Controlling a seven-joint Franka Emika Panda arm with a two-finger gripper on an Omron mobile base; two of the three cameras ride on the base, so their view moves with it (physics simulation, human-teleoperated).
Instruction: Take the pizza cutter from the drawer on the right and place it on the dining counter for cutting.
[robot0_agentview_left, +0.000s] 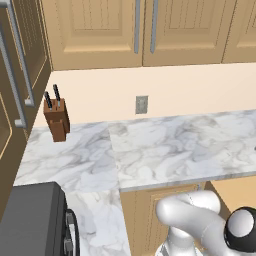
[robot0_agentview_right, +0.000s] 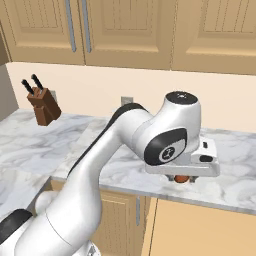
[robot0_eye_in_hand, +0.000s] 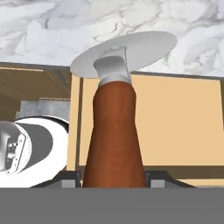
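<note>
Between your tool's (robot0_eye_in_hand: 113, 181) jaws the pizza cutter (robot0_eye_in_hand: 114, 131) sits clamped by its handle, lifted clear of the drawer (robot0_eye_in_hand: 175, 122) below for carrying

Tan panelled wall cabinets (robot0_agentview_left: 100, 30) with steel bar handles (robot0_agentview_left: 137, 25) run along the top of the room. Below them is a plain cream wall (robot0_agentview_left: 165, 90) with 1 socket (robot0_agentview_left: 141, 104). An L-shaped white-and-grey marble worktop (robot0_agentview_left: 165, 150) sits over light wood base cabinets (robot0_agentview_left: 150, 215). A brown knife block (robot0_agentview_left: 56, 120) with 2 black handles stands in the worktop's corner. A tall cabinet (robot0_agentview_left: 20, 85) rises at the left, and a dark grey appliance (robot0_agentview_left: 30, 220) sits below it.
</note>
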